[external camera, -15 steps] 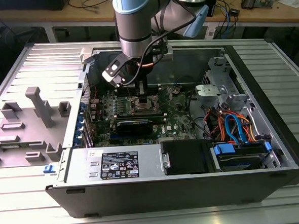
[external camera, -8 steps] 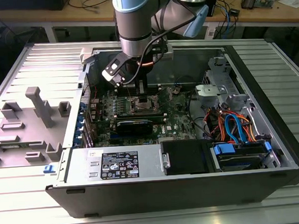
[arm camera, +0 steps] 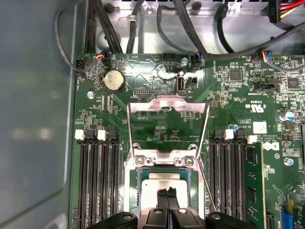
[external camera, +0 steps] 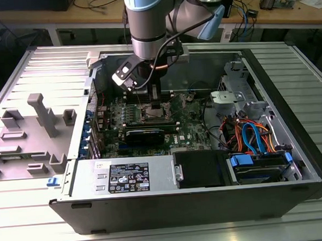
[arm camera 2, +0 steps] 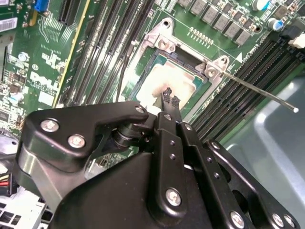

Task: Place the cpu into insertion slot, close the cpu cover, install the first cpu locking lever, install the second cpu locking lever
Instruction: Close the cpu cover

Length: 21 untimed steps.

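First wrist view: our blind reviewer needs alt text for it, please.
The gripper, shut, is poised over the cpu, which sits in the insertion slot on a green motherboard. The cpu cover stands swung open beyond it, with black memory slots on both sides.

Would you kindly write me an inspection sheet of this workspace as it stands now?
Surface: ribbed metal table bearing an open computer case.
Job's things: the cpu lies in the insertion slot; the cpu cover is swung open; one locking lever sticks out free.
Clutter: grey plastic fixture on the table at the exterior view's left.
Grippers: gripper, fingers together, directly over the cpu.
Cables: orange and blue cables inside the case; black cables beyond the motherboard.
Surroundings: wooden bench with loose items behind.
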Motion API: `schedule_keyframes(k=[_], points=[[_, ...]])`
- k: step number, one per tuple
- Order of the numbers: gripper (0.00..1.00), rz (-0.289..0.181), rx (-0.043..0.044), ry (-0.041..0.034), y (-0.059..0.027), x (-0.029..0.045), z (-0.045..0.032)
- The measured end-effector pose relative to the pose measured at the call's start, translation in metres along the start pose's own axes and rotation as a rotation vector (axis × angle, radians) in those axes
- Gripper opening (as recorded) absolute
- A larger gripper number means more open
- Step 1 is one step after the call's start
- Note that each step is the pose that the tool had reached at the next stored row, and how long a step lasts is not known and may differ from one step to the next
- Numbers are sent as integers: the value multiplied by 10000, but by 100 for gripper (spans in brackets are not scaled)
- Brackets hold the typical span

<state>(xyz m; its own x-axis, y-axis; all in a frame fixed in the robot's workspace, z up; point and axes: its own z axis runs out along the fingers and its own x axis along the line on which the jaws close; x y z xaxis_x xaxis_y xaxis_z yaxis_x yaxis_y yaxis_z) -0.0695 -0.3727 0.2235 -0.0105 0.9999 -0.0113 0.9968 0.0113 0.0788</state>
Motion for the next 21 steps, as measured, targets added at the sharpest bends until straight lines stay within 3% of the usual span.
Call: schedule_keyframes(k=[3, 5, 7, 21], points=[[11, -2, 56, 9, 8, 0, -30], [11, -1, 234, 15, 22, -1, -30], [11, -3, 519, 17, 48, -1, -28], [11, -3, 520, 18, 52, -2, -74]])
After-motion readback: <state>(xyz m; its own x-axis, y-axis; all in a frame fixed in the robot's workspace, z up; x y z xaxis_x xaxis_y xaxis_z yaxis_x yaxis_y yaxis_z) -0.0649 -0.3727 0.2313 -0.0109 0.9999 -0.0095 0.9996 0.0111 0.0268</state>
